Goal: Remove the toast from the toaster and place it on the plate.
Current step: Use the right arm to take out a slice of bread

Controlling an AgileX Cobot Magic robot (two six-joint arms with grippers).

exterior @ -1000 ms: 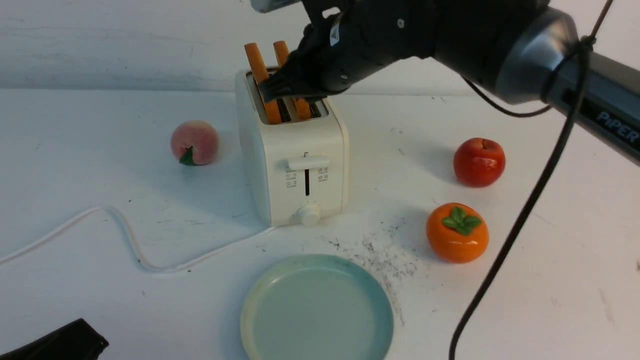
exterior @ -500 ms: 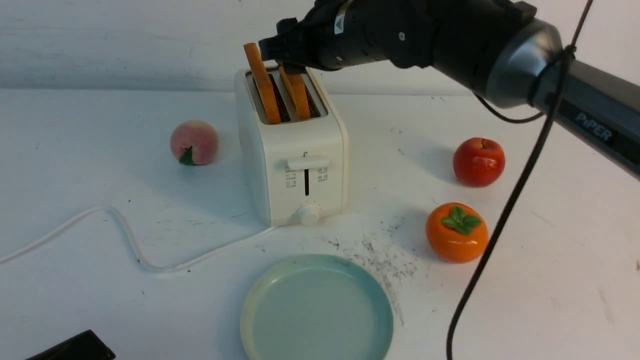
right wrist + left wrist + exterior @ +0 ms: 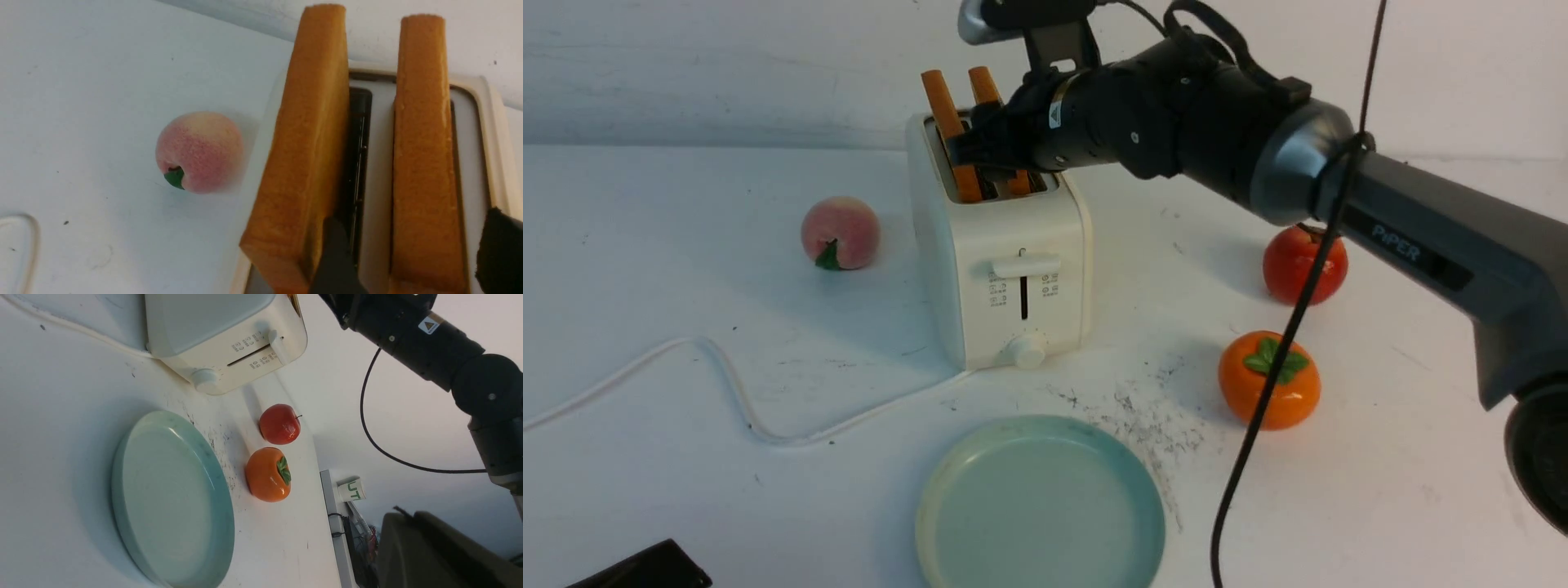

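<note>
Toast in toaster: straddled by spread-jawed, empty right gripper. Advise closing squarely on faces, lifting straight up.

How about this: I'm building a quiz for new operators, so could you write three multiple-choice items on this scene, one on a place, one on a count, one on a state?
1. Where does the peach lie relative to the toaster?
A. On the robot's left of it
B. On the robot's right of it
C. On top of it

2. How many toast slices stand in the toaster?
A. One
B. Two
C. Three

3. How is the right gripper?
A. Shut on a slice
B. Open, a finger on each side of the slice on the robot's right
C. Shut and empty

Answers:
1 A, since the front view shows the peach on the table left of the toaster.
2 B, since one slice sticks up from each slot.
3 B, since the right wrist view shows the two dark fingers apart with that slice between them.
</note>
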